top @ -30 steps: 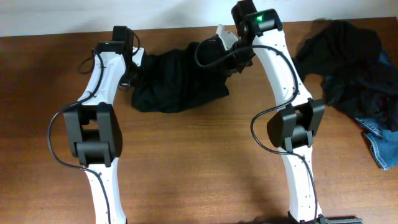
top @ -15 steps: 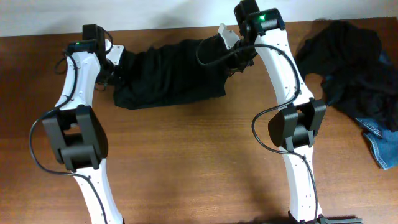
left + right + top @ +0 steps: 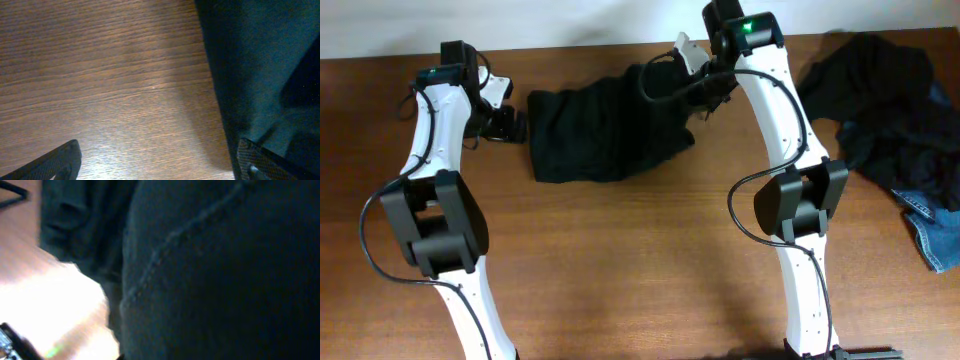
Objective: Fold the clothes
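1. Overhead view: a long black garment [image 3: 605, 135] lies crumpled across the far middle of the wooden bench [image 3: 620, 260]. The left end effector [image 3: 508, 125] sits just beside the garment's left edge, apart from it. The right end effector [image 3: 705, 95] is at the garment's far right corner, where the fabric bunches up; its grip cannot be told from here. A heap of dark clothes [image 3: 880, 90] lies at the far right, with a blue denim piece [image 3: 935, 230] nearer.
2. Left wrist view: the left end effector [image 3: 157, 162] is spread wide, with bare bench [image 3: 110, 75] between its fingertips [image 3: 60, 162]. The garment [image 3: 250, 65] fills the right side, reaching the right fingertip.
3. Right wrist view: black fabric [image 3: 225, 280] with a stitched seam fills nearly everything, and bright bench [image 3: 65, 305] shows at left. Whether the fingers are wide or narrow cannot be told.
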Controlling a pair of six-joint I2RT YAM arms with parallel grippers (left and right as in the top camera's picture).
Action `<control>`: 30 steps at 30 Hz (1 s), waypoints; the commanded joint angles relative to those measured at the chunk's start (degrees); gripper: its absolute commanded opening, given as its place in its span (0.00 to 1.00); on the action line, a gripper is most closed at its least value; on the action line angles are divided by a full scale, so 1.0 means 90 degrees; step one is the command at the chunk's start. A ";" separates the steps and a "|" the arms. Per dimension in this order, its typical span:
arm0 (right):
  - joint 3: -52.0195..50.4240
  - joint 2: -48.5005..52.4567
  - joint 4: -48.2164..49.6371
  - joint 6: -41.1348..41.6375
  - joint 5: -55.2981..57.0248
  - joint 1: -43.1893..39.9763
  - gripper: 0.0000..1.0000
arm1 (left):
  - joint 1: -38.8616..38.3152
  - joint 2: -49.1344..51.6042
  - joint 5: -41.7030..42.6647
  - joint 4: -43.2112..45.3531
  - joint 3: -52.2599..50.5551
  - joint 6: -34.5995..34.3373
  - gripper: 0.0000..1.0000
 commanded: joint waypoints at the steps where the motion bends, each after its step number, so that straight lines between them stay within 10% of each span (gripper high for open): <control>1: 0.0209 -0.0437 0.0408 -0.0075 -0.0833 0.0209 0.04 | 0.0022 -0.0648 0.0525 -0.0005 0.0279 -0.0117 0.99; 14: 0.0146 0.0112 0.2137 -0.0114 0.0818 0.2754 0.04 | -0.0027 -0.3662 0.0617 0.0041 0.0449 -0.0114 0.99; 30: 0.0136 0.0486 0.1768 0.0046 0.0595 0.2310 0.04 | -0.0017 -0.4180 0.0454 0.0129 0.0444 -0.0255 0.99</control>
